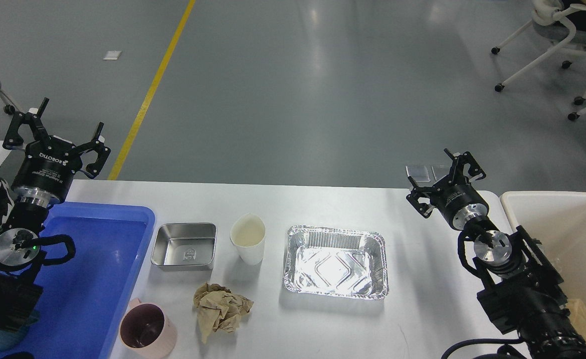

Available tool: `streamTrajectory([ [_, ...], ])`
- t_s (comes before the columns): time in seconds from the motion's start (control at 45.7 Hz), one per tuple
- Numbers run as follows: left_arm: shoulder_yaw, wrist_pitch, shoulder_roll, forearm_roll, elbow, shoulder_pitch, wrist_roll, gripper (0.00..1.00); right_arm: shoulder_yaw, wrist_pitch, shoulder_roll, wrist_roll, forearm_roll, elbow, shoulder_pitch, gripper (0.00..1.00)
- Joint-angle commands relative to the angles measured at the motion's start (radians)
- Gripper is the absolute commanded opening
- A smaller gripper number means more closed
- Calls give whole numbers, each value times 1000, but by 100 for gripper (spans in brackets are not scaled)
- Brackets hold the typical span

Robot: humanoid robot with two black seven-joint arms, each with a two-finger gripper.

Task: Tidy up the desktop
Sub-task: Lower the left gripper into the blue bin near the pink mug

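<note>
Grey floor beyond the desk (322,209); crumpled paper (220,309) is lying toward the near edge, nearer the left hand (56,132); both hands, right hand (445,179) too, are hovering released.

"ROBOTIQ" reads on the left gripper (56,130) body.

I see everything through a single camera, mounted in my head and looking forward and down over the desktop (273,204), which fills the lower half of the frame at close range. Its far edge runs across the middle of the frame; above that the view tilts out over grey floor to a yellow line (150,89) at upper left and chair legs (537,55) at upper right. My left arm (18,239) enters from the lower left edge, my right arm (517,294) from the lower right corner. No second view overlaps this one.
</note>
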Motion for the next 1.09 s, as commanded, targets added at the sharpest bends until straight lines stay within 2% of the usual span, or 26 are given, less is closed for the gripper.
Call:
streamTrajectory([
  [0.0,0,22,-2,0,0,2,-3,97,-1,0,0,0,0,0,-2,100],
  [0.131,-2,44,-1,-2,0,0,-29,97,0,0,0,0,0,0,-3,100],
  [0.241,-2,44,4,-3,0,-9,-27,97,-1,0,0,0,0,0,-5,100],
  [0.438,15,150,-1,1,-3,-21,-15,97,-12,-3,2,0,0,2,1,100],
  [0.591,50,116,13,34,-35,-23,-14,97,-10,-4,0,-5,0,0,3,100],
  [0.679,127,117,67,139,-89,-31,-14,97,-12,-3,0,-5,0,0,1,100],
  [0.788,268,128,163,323,-221,-31,-8,97,-10,-1,0,-6,1,0,3,100],
  [0.963,527,223,279,437,-379,15,-14,97,-10,3,-5,-6,6,5,6,100],
  [1.073,624,254,351,466,-481,74,-11,97,-10,3,-9,-6,12,5,1,100],
])
